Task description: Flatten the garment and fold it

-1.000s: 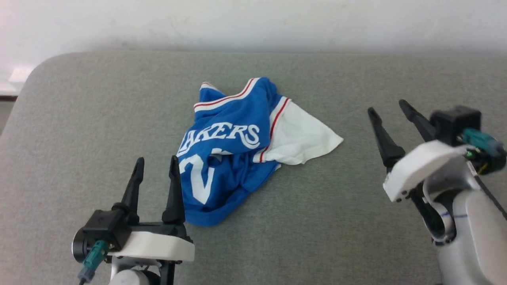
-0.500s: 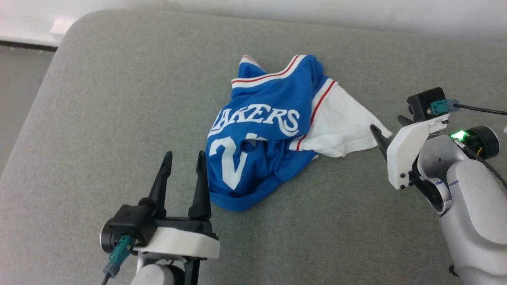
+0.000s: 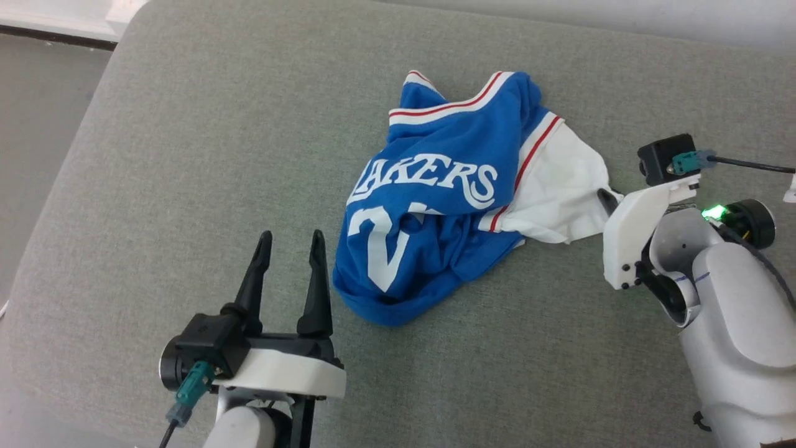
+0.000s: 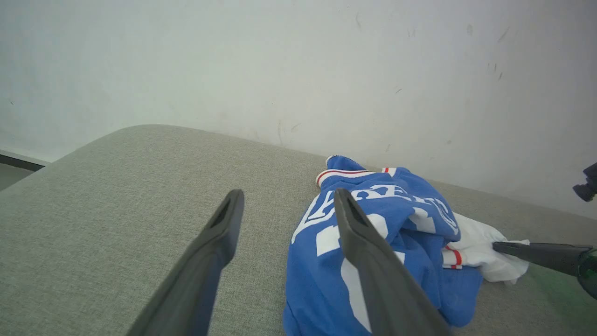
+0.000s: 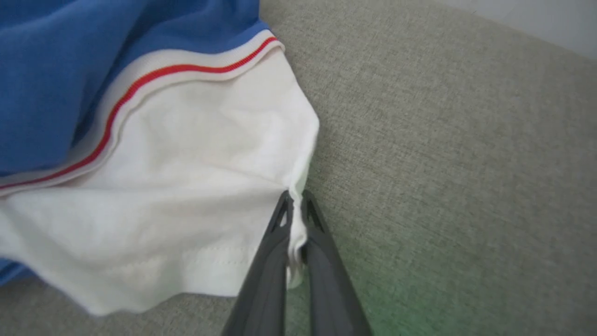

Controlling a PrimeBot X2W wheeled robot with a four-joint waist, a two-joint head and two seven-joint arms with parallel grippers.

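Lying in a crumpled heap, the bright blue jersey-style T-shirt (image 3: 435, 205) with white chest lettering sits about midway across the grey cloth-covered counter (image 3: 186, 155), nearer its far edge than its near one. It looks light, soft and limp, so I judge it will drape and stretch rather than slide as one piece; hems and sleeve ends are the places to take hold. My right jaws are pressed together, fingertips (image 5: 275, 242) pinching the edge of the white sleeve end (image 5: 186, 186) on the counter's right side. My left jaws stand spread and empty, fingers (image 3: 316, 280) just beside the shirt's blue lower fold (image 3: 385, 311).
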